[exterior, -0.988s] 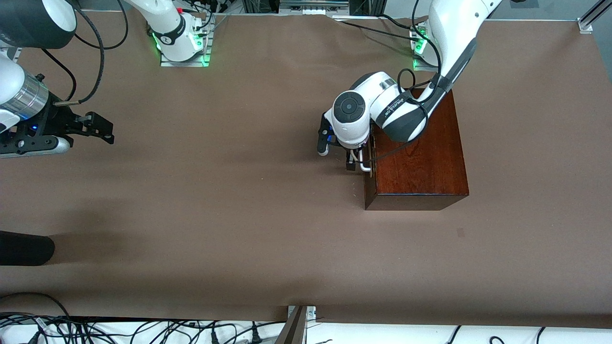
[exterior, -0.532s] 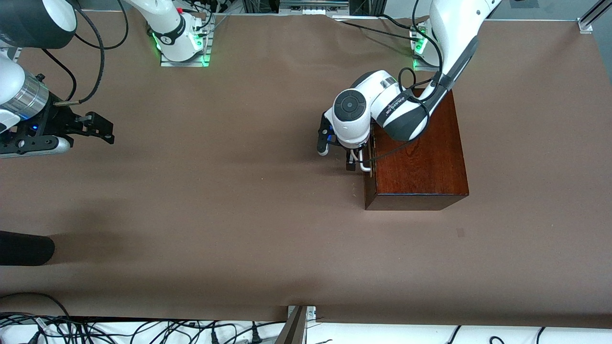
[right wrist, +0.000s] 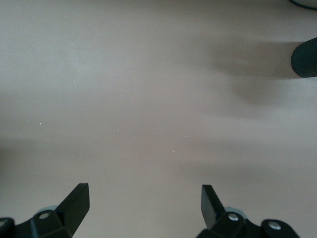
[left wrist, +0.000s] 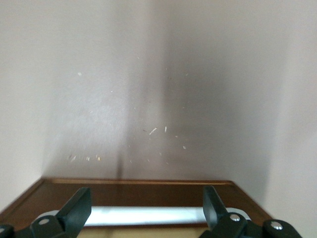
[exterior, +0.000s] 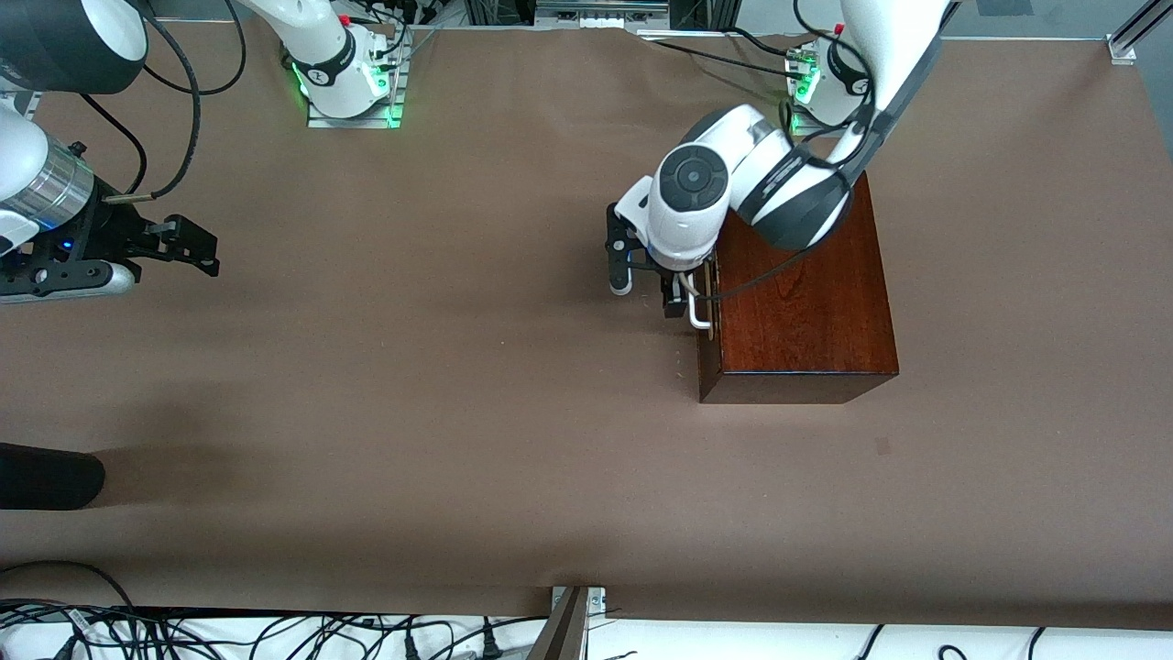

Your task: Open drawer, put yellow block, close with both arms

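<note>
Drawer [exterior: 707,353] in the dark red wooden box [exterior: 806,302], which stands on the brown table [exterior: 458,412] toward the left arm's end, at about three o'clock from the table's middle in the front view. The drawer front faces nine o'clock and looks flush with the box there. Its white bar handle [exterior: 699,313] sits at the middle of the box's nine o'clock side.

Left gripper [exterior: 677,302]: rising away above the drawer's handle. In the left wrist view the gripper [left wrist: 146,210] has its fingers [left wrist: 77,210] spread wide, with the white handle [left wrist: 148,215] lying crosswise between them and the dark drawer front around it. Nothing is gripped.

Right gripper [exterior: 203,249]: waiting over bare table at the right arm's end, at about nine o'clock in the front view. The right wrist view shows it [right wrist: 143,206] released, fingers [right wrist: 74,206] apart over plain tabletop, with a dark rounded object [right wrist: 304,59] at the frame's edge.
</note>
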Controlling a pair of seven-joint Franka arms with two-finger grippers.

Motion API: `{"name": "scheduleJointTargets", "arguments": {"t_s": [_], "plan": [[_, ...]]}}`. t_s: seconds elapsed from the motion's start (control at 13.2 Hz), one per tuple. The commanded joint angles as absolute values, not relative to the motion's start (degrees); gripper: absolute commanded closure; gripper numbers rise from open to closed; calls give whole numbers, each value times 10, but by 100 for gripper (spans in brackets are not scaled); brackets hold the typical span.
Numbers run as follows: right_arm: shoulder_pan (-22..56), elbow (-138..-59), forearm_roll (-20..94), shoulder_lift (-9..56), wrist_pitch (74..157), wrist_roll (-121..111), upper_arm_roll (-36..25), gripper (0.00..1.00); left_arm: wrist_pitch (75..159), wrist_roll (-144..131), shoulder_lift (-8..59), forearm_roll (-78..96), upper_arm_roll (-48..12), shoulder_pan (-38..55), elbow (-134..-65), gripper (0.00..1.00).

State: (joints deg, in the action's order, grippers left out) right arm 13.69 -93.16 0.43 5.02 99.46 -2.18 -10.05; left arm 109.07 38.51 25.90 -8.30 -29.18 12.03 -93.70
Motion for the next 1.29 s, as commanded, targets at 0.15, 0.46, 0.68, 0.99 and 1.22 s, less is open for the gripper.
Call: {"name": "scheduleJointTargets", "arguments": {"t_s": [0.15, 0.46, 0.68, 0.99, 1.22], "plan": [[138, -921, -2, 54, 991, -19, -100, 0, 867, 243, 243, -54, -288, 87, -783, 0], [138, -921, -1, 54, 991, -20, -100, 0, 817, 211, 216, -54, -288, -13, -761, 0], [138, -921, -1, 55, 991, -21, -100, 0, 796, 215, 196, -52, -291, -101, -760, 0], [138, -921, -1, 55, 991, -21, -100, 0, 777, 216, 192, -60, -288, -142, -758, 0], [138, -921, -1, 55, 991, -22, -100, 0, 823, 187, 140, -54, -195, -87, -765, 0]]}}
